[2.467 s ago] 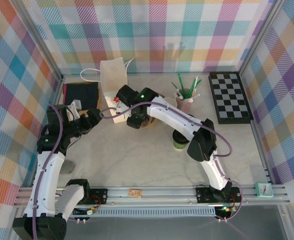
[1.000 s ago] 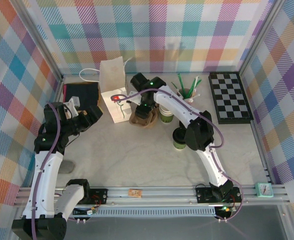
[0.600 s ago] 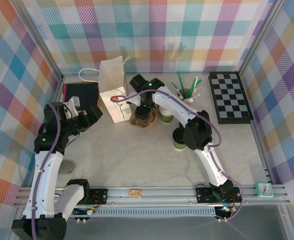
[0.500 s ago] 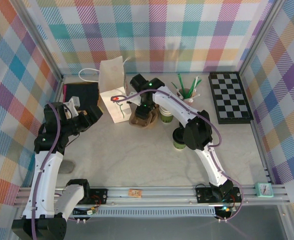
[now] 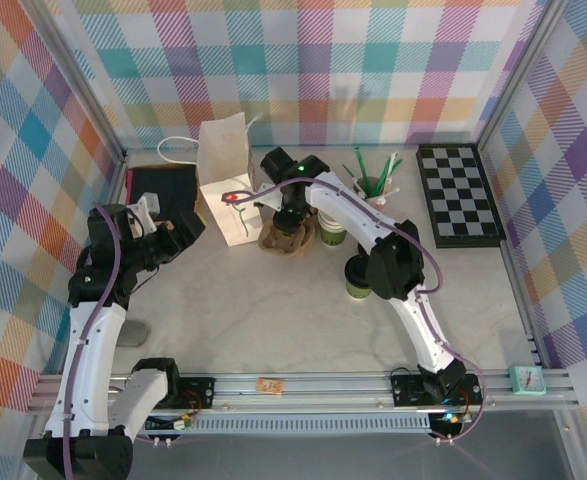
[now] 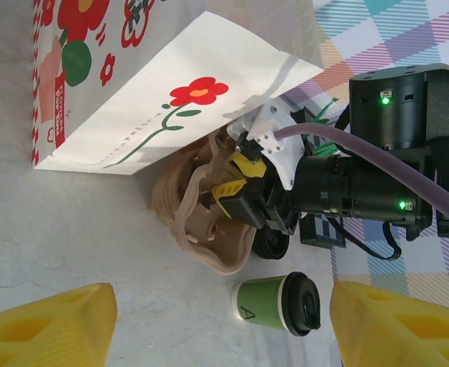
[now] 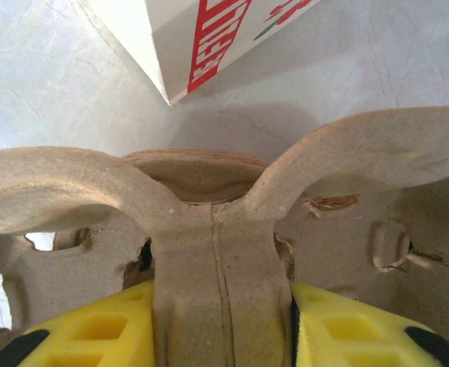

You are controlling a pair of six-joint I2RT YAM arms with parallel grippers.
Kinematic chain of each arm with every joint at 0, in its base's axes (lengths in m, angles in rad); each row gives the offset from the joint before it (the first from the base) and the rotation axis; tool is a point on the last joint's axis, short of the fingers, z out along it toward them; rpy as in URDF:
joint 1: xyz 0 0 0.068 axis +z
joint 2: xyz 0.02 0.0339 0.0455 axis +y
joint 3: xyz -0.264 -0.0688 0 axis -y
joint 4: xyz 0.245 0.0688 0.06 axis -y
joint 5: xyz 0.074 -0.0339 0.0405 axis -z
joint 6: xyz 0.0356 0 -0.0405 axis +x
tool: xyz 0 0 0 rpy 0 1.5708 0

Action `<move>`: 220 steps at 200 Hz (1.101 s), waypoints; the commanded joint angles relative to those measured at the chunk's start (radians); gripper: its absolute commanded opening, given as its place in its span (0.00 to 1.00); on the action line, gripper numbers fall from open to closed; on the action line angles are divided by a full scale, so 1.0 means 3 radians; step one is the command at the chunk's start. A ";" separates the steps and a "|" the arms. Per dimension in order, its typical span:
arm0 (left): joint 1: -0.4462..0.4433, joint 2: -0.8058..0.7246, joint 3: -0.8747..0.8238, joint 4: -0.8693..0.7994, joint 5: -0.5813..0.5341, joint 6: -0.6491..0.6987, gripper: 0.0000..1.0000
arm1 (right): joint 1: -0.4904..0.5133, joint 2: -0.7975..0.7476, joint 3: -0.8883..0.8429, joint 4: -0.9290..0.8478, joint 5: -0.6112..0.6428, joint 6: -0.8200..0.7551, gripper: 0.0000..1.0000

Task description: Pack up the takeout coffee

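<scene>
Paper bag (image 5: pixel 225 178) stands back-left on the tabletop (image 5: pixel 273 320). Cup carrier (image 5: pixel 271 243) sits just right of the bag, at its front corner. Takeout coffee (image 5: pixel 354 284) is right of the carrier, nearer, apart. Straw cup (image 5: pixel 370 206) stands behind the coffee; chessboard (image 5: pixel 459 196) lies far right.

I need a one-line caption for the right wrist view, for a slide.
Right gripper closed on the centre rib of the cardboard cup carrier, a corner of the paper bag beyond.
</scene>
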 commanded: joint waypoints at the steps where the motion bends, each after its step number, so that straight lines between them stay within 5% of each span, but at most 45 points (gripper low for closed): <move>1: 0.0045 -0.0032 0.0039 -0.0038 0.0046 0.0045 0.74 | 0.0023 -0.0070 0.0066 -0.0109 -0.0075 0.0021 0.36; 128: 0.0045 0.0109 0.0778 -0.0538 -0.0184 0.0354 0.79 | 0.0352 -0.0983 -0.0202 -0.0201 0.0334 0.0131 0.34; 220: 0.0027 0.1521 0.1947 -0.0793 -0.0756 0.0711 0.76 | 0.0597 -0.2413 -0.1094 0.0159 0.0697 0.0274 0.37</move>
